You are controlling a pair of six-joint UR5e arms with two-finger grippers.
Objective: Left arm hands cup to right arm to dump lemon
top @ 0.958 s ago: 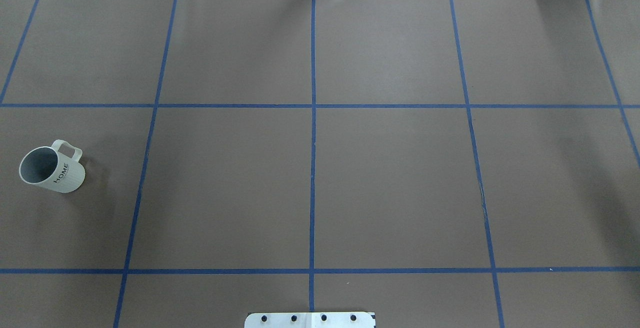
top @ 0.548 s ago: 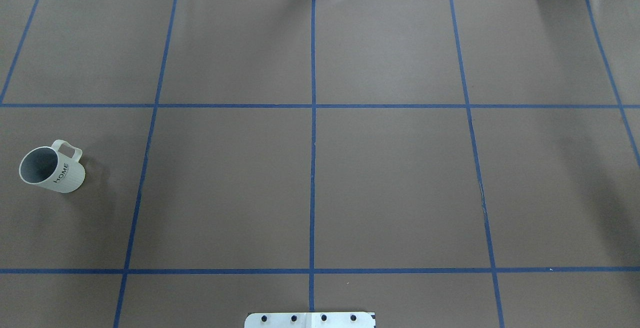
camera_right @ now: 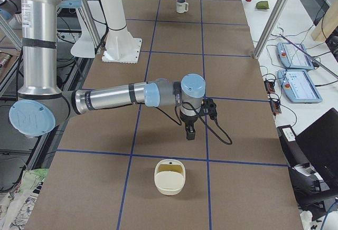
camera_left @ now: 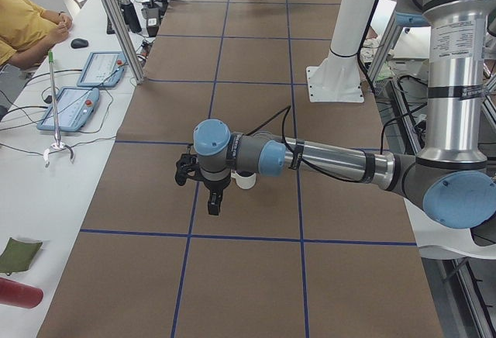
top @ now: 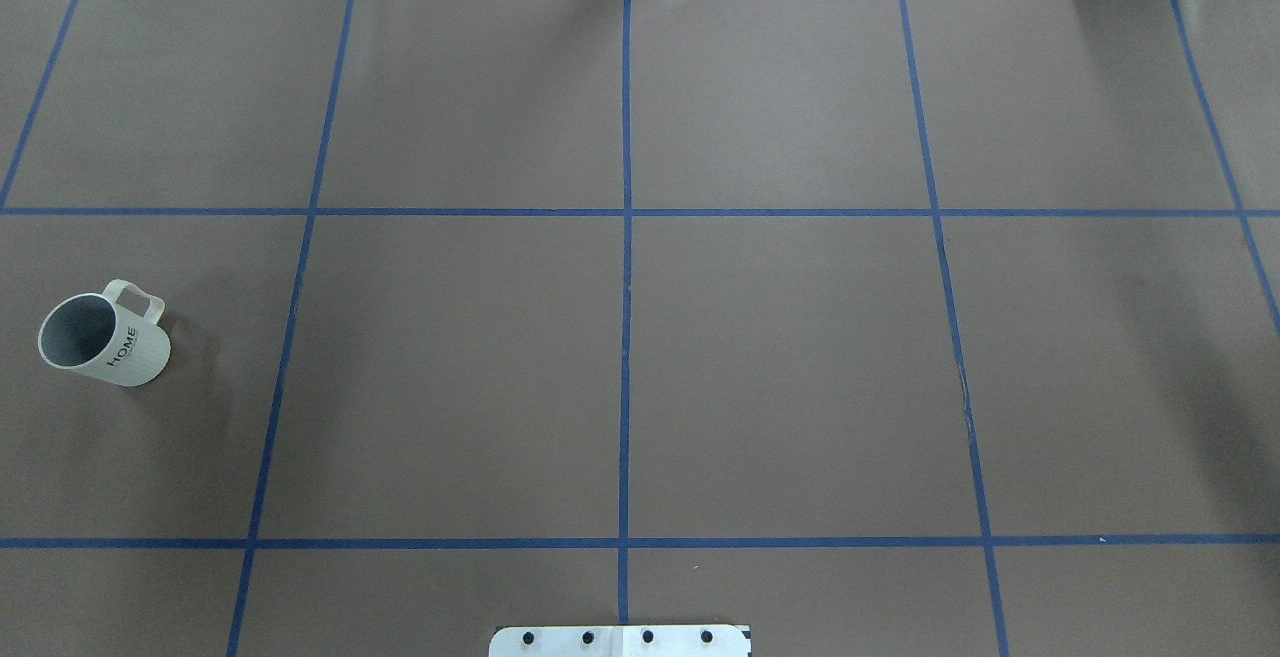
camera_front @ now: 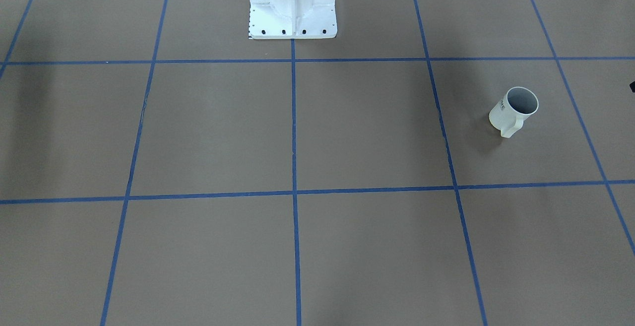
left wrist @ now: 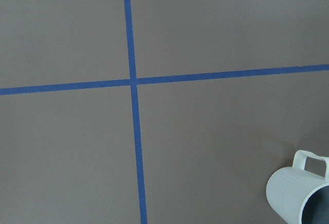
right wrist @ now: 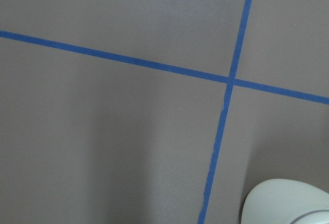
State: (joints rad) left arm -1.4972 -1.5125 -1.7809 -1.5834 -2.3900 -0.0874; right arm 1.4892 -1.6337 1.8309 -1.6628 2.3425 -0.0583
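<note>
The cup [top: 105,332] is a white mug with black "HOME" lettering. It stands upright at the table's left side in the overhead view, handle to the far side. It also shows in the front view [camera_front: 514,110], the left wrist view [left wrist: 300,190] and, far off, the right view [camera_right: 181,5]. Its inside looks grey; the lemon is hidden. In the left view my left gripper [camera_left: 215,208] hangs fingers-down in front of the cup [camera_left: 246,181]. In the right view my right gripper [camera_right: 189,134] hangs over the table. I cannot tell whether either is open or shut.
A cream bowl-like container [camera_right: 169,176] sits near the table's right end, below my right gripper; its rim shows in the right wrist view [right wrist: 288,203]. The white robot pedestal [camera_front: 292,3] stands at the table's robot-side edge. An operator [camera_left: 23,28] and control tablets [camera_left: 74,105] are beside the table.
</note>
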